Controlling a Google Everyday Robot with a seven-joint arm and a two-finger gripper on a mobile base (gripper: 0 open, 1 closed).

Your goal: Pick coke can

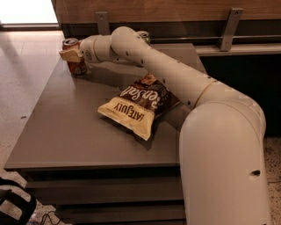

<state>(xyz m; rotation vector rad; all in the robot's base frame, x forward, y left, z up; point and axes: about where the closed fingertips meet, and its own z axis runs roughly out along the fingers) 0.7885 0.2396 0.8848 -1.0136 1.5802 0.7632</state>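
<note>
Item: grey matte tabletop [66, 132], rectangular, with stacked grey tiers [105, 189] beneath its front edge. Behind it is wood panelling [175, 9] above a dark band, with two upright metal brackets [230, 27] fixed to it; a pale ledge [237, 49] runs right. Left — pale speckled floor [22, 88], bright glare [26, 11] at its far end. The tool [72, 55] is over the tabletop's far left corner.

The one camera is sitting high, just behind the arm [219, 154], looking down and forward across the table [66, 132] from close by. The gripper [71, 55] is showing at the table's far left corner, against the coke can [78, 67].
</note>
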